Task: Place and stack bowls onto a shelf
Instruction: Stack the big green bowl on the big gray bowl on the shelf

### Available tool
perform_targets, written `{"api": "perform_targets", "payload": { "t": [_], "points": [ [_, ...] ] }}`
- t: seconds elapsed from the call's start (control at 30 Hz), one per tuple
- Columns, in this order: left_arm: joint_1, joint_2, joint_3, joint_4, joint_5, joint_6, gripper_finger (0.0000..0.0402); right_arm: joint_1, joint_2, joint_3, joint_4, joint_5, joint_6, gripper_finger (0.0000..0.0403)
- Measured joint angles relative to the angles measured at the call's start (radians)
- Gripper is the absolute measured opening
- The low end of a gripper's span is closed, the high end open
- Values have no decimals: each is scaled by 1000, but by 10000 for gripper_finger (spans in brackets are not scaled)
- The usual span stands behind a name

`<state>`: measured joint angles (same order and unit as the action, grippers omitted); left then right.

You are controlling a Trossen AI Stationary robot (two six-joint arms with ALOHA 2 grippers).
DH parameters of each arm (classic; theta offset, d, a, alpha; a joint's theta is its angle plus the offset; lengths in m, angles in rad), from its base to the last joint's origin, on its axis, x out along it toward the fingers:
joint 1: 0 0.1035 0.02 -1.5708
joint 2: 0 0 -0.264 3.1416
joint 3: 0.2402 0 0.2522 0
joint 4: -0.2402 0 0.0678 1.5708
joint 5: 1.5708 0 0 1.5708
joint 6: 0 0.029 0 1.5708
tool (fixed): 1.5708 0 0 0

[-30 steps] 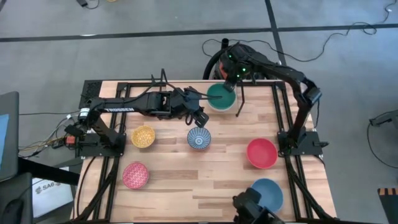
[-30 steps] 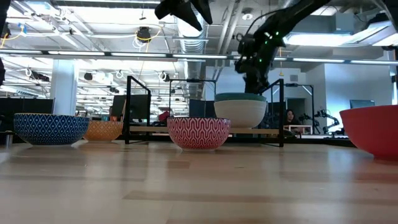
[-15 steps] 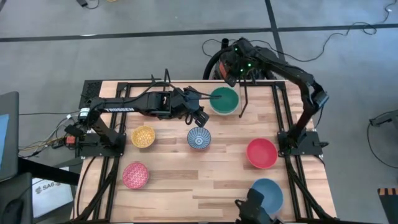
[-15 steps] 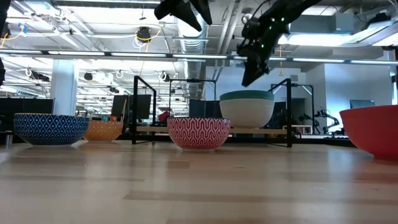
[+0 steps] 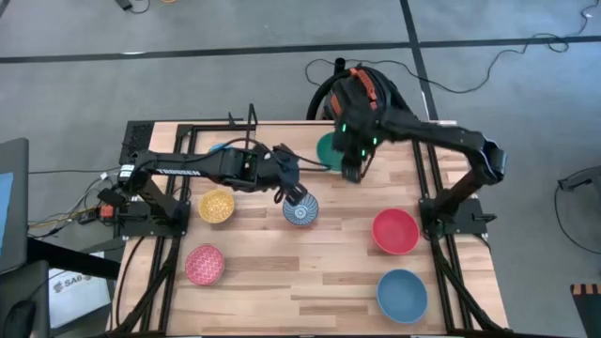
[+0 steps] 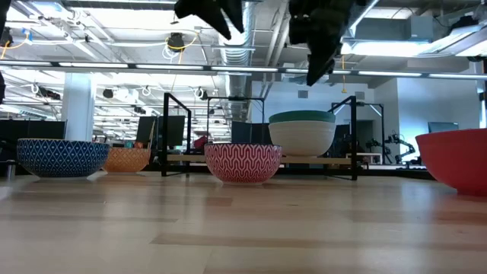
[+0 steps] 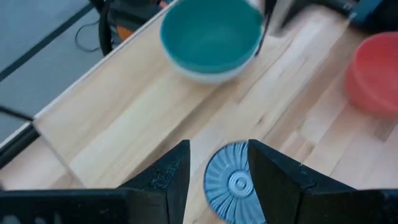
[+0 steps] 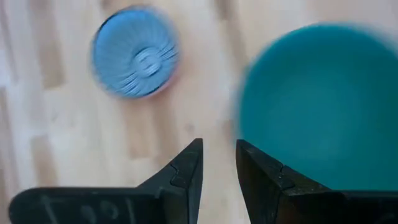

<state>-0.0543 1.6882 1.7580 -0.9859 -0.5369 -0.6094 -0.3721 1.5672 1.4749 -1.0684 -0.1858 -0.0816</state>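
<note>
Right gripper (image 5: 352, 172) hung above table beside green bowl (image 5: 331, 150), fingers (image 8: 186, 171) parted by narrow gap, holding nothing. Green bowl sat on shelf (image 6: 259, 158) at table's far edge. Left gripper (image 5: 292, 192) hovered over blue patterned bowl (image 5: 300, 210), jaws apart, empty. Yellow bowl (image 5: 217, 205) lay near left arm base; pink bowl (image 5: 205, 264) toward near edge. Red bowl (image 5: 395, 231) and plain blue bowl (image 5: 403, 294) lay on right side of table (image 5: 300, 272).

- The tabletop (image 5: 310, 272) is pale wood planks, smooth, with a soft sheen.
- The red bowl (image 5: 395, 231) looks glossy.
- The shelf (image 6: 259, 158) is a pale wood board with thin black metal rod frames.
</note>
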Motion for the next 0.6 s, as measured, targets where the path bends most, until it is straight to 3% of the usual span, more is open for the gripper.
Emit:
{"api": "perform_targets", "payload": {
  "t": [0.27,0.43,0.6],
  "points": [
    [0,-2,0,-63,5,-19,145,239,-53,-274,209,104,170,116],
    [2,-2,0,-63,7,-16,145,233,-24,-358,302,260,189,108],
    [3,-2,0,-77,14,-20,145,160,11,-364,338,291,124,108]
  ]
}}
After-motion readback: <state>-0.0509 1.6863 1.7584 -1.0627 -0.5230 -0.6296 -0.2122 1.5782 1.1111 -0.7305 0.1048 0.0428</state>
